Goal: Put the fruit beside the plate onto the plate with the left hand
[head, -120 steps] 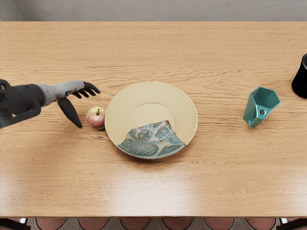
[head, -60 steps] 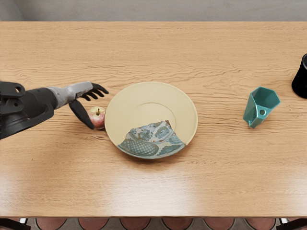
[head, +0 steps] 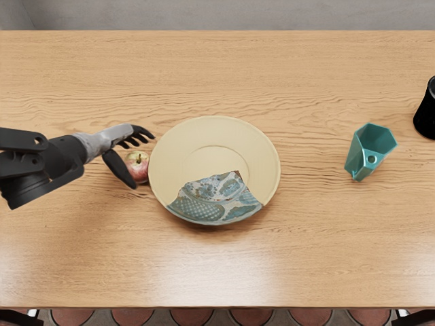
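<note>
A small red and yellow apple (head: 138, 165) sits on the table just left of the plate (head: 258, 146), a cream plate with a blue patterned patch at its front. My left hand (head: 130, 155) comes in from the left edge and stands open around the apple. Its thumb (head: 119, 170) lies against the apple's left front side. The other fingers (head: 138, 135) spread above the apple's far side. The apple still rests on the wood.
A teal cup (head: 368, 150) stands upright on the table to the right of the plate. A black object (head: 426, 109) shows at the right edge. The table's far edge runs along the top.
My left hand has moved right toward the apple, from a gap beside it to having its thumb and fingers around it. The apple and plate have not moved.
</note>
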Controlling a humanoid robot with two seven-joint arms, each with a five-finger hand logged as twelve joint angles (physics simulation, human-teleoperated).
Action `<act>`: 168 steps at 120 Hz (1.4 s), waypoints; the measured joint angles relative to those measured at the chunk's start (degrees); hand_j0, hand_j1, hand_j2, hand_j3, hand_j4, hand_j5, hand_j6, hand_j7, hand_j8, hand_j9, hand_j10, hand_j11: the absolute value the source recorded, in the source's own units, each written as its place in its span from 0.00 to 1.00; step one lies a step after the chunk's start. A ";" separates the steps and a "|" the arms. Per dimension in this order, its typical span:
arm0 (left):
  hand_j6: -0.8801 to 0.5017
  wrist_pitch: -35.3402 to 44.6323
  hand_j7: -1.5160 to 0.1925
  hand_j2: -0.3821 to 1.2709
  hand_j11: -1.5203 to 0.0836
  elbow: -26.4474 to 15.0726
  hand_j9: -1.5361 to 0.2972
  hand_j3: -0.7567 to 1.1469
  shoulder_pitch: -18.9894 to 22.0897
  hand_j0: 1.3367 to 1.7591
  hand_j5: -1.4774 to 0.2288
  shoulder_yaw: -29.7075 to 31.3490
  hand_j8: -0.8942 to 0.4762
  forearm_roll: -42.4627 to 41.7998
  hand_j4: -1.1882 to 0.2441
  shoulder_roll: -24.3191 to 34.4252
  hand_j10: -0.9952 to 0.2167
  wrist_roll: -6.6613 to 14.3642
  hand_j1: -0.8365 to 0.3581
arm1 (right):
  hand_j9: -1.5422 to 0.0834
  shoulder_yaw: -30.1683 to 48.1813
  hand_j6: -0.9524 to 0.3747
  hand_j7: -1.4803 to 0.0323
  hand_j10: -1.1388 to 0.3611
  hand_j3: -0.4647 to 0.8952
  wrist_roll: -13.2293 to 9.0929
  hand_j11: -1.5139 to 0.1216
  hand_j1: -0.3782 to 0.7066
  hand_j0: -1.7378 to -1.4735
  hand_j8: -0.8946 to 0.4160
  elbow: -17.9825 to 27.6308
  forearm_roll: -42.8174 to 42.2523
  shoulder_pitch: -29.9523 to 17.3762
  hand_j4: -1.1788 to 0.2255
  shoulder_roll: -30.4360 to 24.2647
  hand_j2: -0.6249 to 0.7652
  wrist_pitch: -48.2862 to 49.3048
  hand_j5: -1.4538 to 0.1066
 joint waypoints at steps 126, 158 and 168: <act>0.43 5.05 0.67 0.27 0.71 4.23 0.63 0.40 2.62 0.76 0.65 1.66 0.44 0.33 0.63 -4.00 0.58 1.41 0.70 | 0.92 0.00 0.69 0.95 0.74 0.34 0.00 0.90 0.06 0.30 0.66 0.00 0.00 0.00 0.82 0.00 0.45 0.00 0.91; 0.43 10.29 0.66 0.27 0.71 0.52 0.63 0.40 3.41 0.76 0.64 1.70 0.44 0.02 0.63 -4.01 0.58 1.09 0.70 | 0.92 0.00 0.69 0.95 0.74 0.34 0.01 0.90 0.06 0.30 0.66 0.00 0.00 0.00 0.82 0.00 0.45 0.02 0.91; 0.42 10.89 0.66 0.27 0.71 0.30 0.63 0.40 3.44 0.76 0.64 1.68 0.44 -0.01 0.62 -4.12 0.58 0.91 0.70 | 0.92 0.00 0.69 0.95 0.74 0.34 0.00 0.90 0.06 0.30 0.66 0.00 0.00 0.00 0.82 0.00 0.45 0.00 0.91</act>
